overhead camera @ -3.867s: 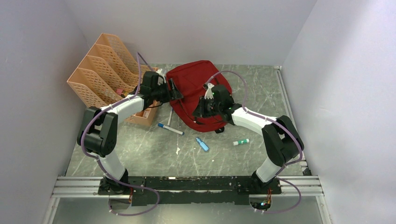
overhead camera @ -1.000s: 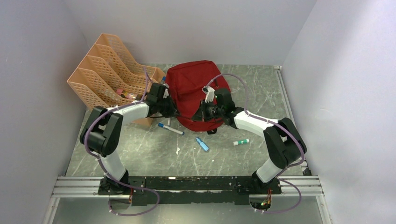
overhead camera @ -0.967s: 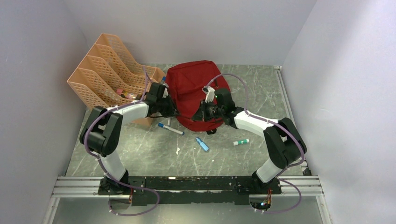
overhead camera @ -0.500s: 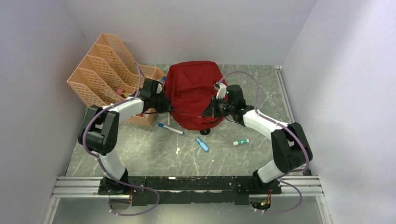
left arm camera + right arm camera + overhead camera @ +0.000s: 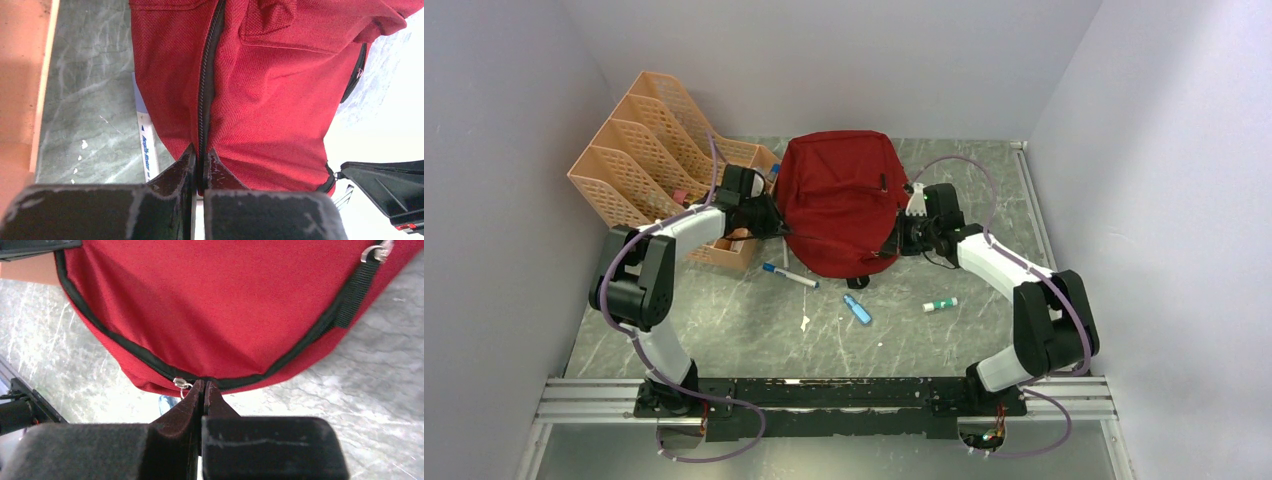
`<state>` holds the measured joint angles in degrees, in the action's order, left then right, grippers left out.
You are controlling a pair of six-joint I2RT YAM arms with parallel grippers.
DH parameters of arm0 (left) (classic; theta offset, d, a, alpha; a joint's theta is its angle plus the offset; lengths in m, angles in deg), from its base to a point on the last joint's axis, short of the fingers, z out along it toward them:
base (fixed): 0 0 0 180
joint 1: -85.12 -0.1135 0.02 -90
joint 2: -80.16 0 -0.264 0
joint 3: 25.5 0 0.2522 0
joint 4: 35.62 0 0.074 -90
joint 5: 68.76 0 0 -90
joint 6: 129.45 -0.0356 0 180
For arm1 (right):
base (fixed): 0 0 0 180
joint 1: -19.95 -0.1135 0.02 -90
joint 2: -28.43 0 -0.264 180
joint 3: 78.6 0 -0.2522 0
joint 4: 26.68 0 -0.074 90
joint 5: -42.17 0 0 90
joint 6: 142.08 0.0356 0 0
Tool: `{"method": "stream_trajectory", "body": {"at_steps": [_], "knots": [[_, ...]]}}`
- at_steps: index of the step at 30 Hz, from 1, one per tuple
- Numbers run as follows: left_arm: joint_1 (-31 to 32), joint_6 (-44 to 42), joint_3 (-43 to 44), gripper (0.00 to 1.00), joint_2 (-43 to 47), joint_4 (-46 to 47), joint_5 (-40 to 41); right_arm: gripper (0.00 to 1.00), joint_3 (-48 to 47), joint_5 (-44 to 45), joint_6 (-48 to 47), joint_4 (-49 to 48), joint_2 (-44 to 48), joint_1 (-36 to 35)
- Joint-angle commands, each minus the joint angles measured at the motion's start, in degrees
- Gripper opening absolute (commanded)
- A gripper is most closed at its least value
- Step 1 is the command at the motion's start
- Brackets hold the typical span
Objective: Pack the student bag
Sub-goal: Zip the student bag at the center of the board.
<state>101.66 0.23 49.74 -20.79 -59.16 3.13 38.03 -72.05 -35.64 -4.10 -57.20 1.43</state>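
Grey marbled table underneath. Left gripper clamped on the zipper at the red backpack's left edge, right gripper pinching the zipper at the right edge, beside a silver pull. Backpack flat toward the far side, beside an orange rack.

**Setting:** robotics lab, enclosed test booth.

**Evidence:**
- Plain pale walls close in the back and both sides.
- Grey marble-pattern tabletop serves as the work surface.
- An aluminium rail runs along the near edge.
- The left arm and right arm, white and black, are bolted to the rail.
- A purple cable loops along the left arm's joints.

**Props, school and office type:**
- Orange file rack
- Red backpack
- Marker
- Small blue tube
- Green-capped stick
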Motion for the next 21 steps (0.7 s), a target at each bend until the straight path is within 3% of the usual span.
{"method": "stream_trajectory", "body": {"at_steps": [1, 5, 10, 12, 15, 21], "knots": [[-3.00, -2.14, 1.68, 0.05, 0.21, 0.55, 4.56, 0.00, -0.14, 3.68, -1.23, 3.83, 2.43, 2.32], [-3.00, -2.76, 1.97, 0.08, 0.31, 1.45, 2.16, 0.00, 0.30, -0.35, -0.07, 1.35, 1.85, 2.43], [-2.40, -5.14, 3.36, 0.50, 3.07, -0.06, 0.99, 0.00, 0.67, -6.10, 2.58, -3.18, 0.72, 2.40], [-1.10, -7.73, 4.54, 0.62, 4.73, -1.17, 1.77, 0.00, 0.49, -7.31, 3.63, -4.46, 0.39, 2.43], [2.16, -13.23, 6.65, 0.66, 6.52, -1.79, 2.09, 0.00, -0.13, -9.35, 5.60, -6.51, 0.50, 2.39], [9.62, -22.64, 7.17, 0.61, 8.10, 2.17, -1.19, 0.00, -2.86, -13.12, 9.79, -8.55, 1.55, 2.42]]}}
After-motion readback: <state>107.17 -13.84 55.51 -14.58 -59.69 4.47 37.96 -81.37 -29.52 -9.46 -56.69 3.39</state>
